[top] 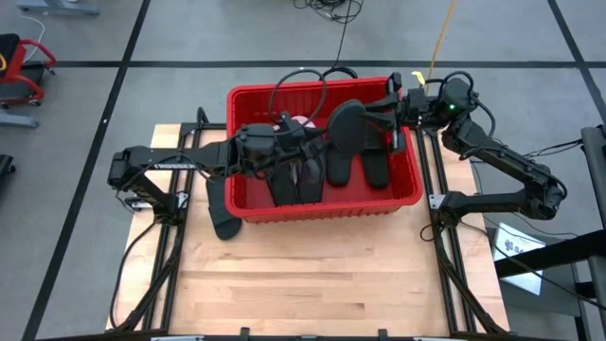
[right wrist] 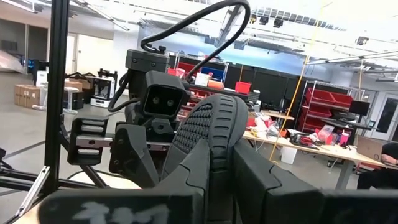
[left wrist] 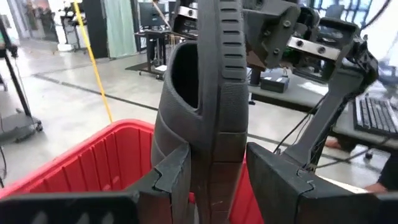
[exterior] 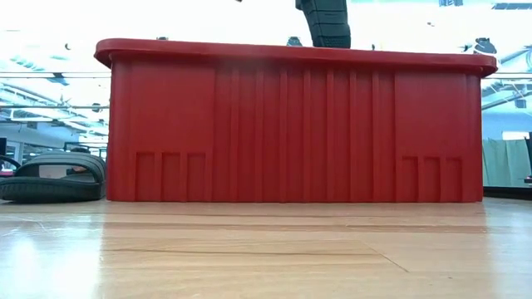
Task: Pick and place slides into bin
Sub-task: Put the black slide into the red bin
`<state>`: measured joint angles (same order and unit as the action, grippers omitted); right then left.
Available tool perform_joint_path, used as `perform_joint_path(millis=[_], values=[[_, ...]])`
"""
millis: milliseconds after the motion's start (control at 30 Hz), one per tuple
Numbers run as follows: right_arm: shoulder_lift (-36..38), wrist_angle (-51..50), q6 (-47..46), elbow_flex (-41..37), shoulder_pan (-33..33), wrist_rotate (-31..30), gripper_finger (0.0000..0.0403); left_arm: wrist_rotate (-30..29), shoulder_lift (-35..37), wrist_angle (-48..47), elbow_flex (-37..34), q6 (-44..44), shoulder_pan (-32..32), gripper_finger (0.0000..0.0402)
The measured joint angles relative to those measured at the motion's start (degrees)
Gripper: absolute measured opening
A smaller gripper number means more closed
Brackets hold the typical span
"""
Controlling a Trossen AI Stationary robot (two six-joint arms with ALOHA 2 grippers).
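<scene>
A black wide-strap slide [top: 346, 128] is held over the red bin [top: 248, 95] between both grippers; it also shows above the bin's rim in the low view [exterior: 324, 21]. My left gripper [top: 311, 142] comes from the left and is part open around one end of it. My right gripper [top: 390, 109] comes from the far right and is shut on the other end. Several black slides [top: 339, 170] and a pale pink-white one [top: 301, 123] lie on the bin's floor. One black slide [top: 222, 213] lies flat on the table by the bin's near left corner. My left gripper has the slide between its two fingers [left wrist: 171, 180], one on the strap side [left wrist: 177, 146], the other on the sole side [left wrist: 230, 155]. The slide stands on edge and runs away from the fingers, clear of the bin. My right gripper pinches the slide's other end between its two fingers [right wrist: 261, 180], with the ribbed sole [right wrist: 205, 134] rising between them. The fingers come level from the bin's far right side. The slide is clear of the bin's floor.
The bin's near wall [exterior: 291, 133] stands tall in the low view, with the loose slide [exterior: 54, 178] left of it. Bare wooden table [top: 312, 284] lies in front of the bin. A black cable [top: 303, 76] loops over the bin's far rim.
</scene>
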<state>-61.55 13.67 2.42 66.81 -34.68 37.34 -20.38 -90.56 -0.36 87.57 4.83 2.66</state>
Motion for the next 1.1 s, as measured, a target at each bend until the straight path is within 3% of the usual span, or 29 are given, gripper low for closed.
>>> perform_joint_path(millis=[933,1100], values=[[-0.1,-0.3,0.0,-0.1,0.0,-1.3,0.0035,-3.7,0.0,-1.6,0.0,-4.7,0.0,0.0150],[-0.1,-0.3,0.0,-0.1,0.0,-1.3,0.0034,-5.7,0.0,-1.9,0.0,-10.3,-0.1,0.0150]])
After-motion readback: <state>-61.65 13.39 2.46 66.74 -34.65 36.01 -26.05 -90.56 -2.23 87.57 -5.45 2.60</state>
